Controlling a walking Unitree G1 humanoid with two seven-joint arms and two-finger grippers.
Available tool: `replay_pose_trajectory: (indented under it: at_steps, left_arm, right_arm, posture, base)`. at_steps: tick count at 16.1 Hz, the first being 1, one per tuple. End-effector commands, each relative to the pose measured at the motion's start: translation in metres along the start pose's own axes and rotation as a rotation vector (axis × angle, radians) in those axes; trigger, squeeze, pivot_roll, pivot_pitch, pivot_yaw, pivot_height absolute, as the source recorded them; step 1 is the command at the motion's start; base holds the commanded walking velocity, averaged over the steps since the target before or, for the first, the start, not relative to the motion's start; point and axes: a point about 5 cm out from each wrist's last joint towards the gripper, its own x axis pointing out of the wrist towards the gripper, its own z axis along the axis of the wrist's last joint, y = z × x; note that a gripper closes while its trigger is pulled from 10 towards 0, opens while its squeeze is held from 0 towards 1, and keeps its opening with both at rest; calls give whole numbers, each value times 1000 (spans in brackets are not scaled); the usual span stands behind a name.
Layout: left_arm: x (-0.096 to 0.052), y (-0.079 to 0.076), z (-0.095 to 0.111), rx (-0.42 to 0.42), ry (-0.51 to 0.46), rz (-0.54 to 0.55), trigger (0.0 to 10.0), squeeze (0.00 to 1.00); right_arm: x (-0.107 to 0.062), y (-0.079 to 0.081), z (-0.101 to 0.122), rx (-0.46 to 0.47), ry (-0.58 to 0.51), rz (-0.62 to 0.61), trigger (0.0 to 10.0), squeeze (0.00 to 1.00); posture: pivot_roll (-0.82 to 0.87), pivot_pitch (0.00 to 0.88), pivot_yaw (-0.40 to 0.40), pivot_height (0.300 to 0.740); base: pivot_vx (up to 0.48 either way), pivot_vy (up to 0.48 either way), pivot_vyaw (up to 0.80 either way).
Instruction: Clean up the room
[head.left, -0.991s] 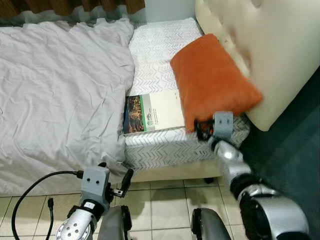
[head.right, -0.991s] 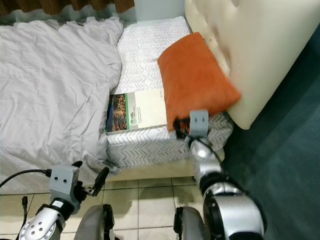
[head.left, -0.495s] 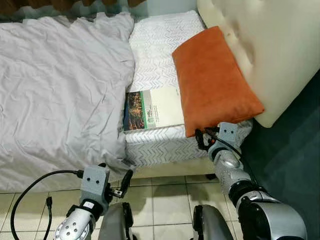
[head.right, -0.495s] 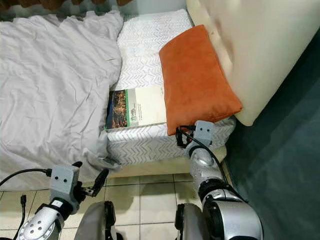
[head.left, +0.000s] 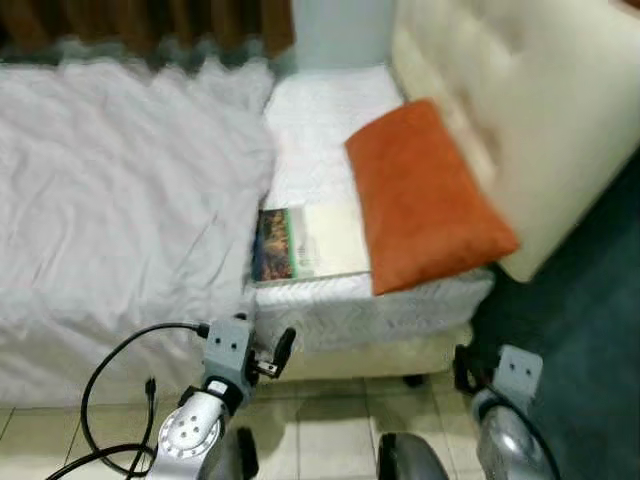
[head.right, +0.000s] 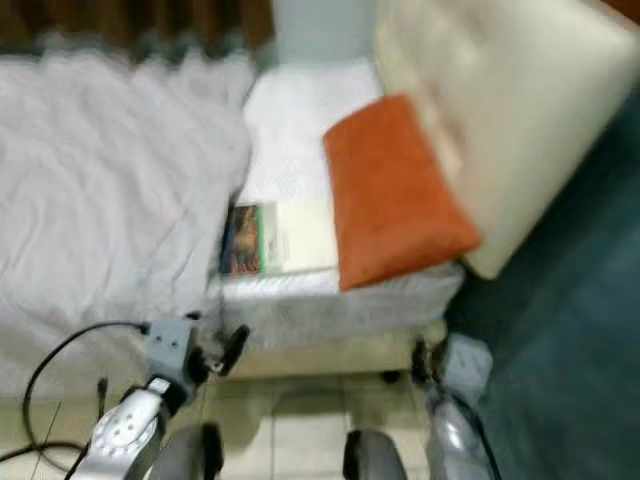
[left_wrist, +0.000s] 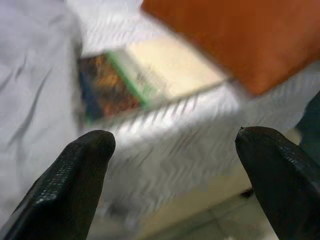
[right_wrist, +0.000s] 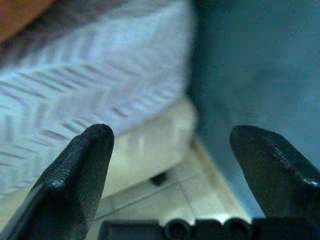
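Fingers of the right gripper (right_wrist: 170, 170) stand wide apart and hold nothing; between them the right wrist view shows the chevron-sheeted mattress edge (right_wrist: 75, 95), the cream bed base below it and the dark teal wall beside it. A second ago this gripper was up at the lower corner of the orange pillow (head.left: 425, 195), and half a second ago it was just beneath that corner; now it sits low at the lower right of the left eye view, near the tiled floor (head.left: 330, 420) and well apart from the pillow. The pillow lies flat on the mattress in the centre right of the frame, leaning toward the cream padded headboard (head.left: 520, 110), which suggests the pillow step is finished and the arm is free again.

The left gripper (left_wrist: 175, 175) is also spread open and empty, held low at the lower left of the left eye view, with the book (head.left: 305, 243) framed between its fingers in the left wrist view. The book lies on the sheet at the centre of the frame, touching the pillow's long edge on one side and the rumpled grey duvet (head.left: 120, 190) on the other. The whole picture is blurred and has shifted, so the robot's head is moving. By the look of it, the book is the next thing to clear.
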Motion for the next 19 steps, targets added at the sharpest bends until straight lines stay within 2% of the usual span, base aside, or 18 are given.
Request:
replay_pose_trajectory:
  at_steps: [1,3,4,5,6,8,9,10,11,12,14,15,16,19]
  left_arm:
    - [5,-3,-6,-3,13,-21,10000,0]
    - [12,1,-11,17,21,-28,10000,0]
    - [13,3,-12,20,22,-21,10000,0]
    - [20,6,-15,-33,46,-4,10000,0]
    - [28,8,-13,-49,33,26,10000,0]
    - [34,4,2,7,-68,27,10000,0]
    - [29,11,5,11,-110,102,10000,0]
    - [25,19,5,-6,-125,170,10000,0]
    - [11,29,-1,-25,-120,243,10000,0]
    - [7,32,-5,-24,-113,257,10000,0]
    - [2,27,-15,1,-75,227,10000,0]
    - [1,14,-20,15,-56,169,10000,0]
    - [2,9,-18,28,-61,159,10000,0]
    - [7,23,-11,59,-68,179,10000,0]
  right_arm:
    - [-9,6,19,-18,-103,52,10000,1000]
    - [-41,-1,18,-70,-170,117,10000,1000]
    - [-46,-2,19,-83,-196,136,10000,1000]
    - [-54,2,28,-56,-276,198,10000,1000]
    - [-53,3,31,-90,-309,216,10000,1000]
    - [-47,6,34,-171,-311,219,10000,1000]
    - [-48,10,32,-198,-285,237,10000,0]
    - [-50,12,31,-189,-271,250,10000,0]
    - [-50,11,31,-173,-245,260,10000,0]
    - [-49,13,31,-165,-237,277,10000,0]
    - [-50,18,29,-147,-220,341,10000,0]
    - [-50,21,26,-136,-193,377,10000,0]
    - [-49,24,25,-143,-179,394,10000,0]
    - [-41,33,26,-134,-162,432,10000,0]
  posture:
    - [-95,0,-29,600]
    - [-132,0,-8,600]
    - [-134,0,-6,600]
    - [-144,0,9,600]
    - [-151,0,14,600]
    - [-145,0,17,600]
    - [-148,0,22,600]
    - [-148,0,22,600]
    - [-128,0,-2,600]
    - [-119,0,-10,600]
    - [-105,0,-17,600]
    - [-87,0,-22,610]
    - [-77,0,-25,624]
    - [-57,0,-29,659]
  base:
    - [0,0,0]
    - [0,0,0]
    - [0,0,0]
    - [0,0,0]
    - [0,0,0]
    - [0,0,0]
    - [0,0,0]
    - [0,0,0]
    - [0,0,0]
    - [0,0,0]
    - [0,0,0]
    - [0,0,0]
    - [0,0,0]
    - [0,0,0]
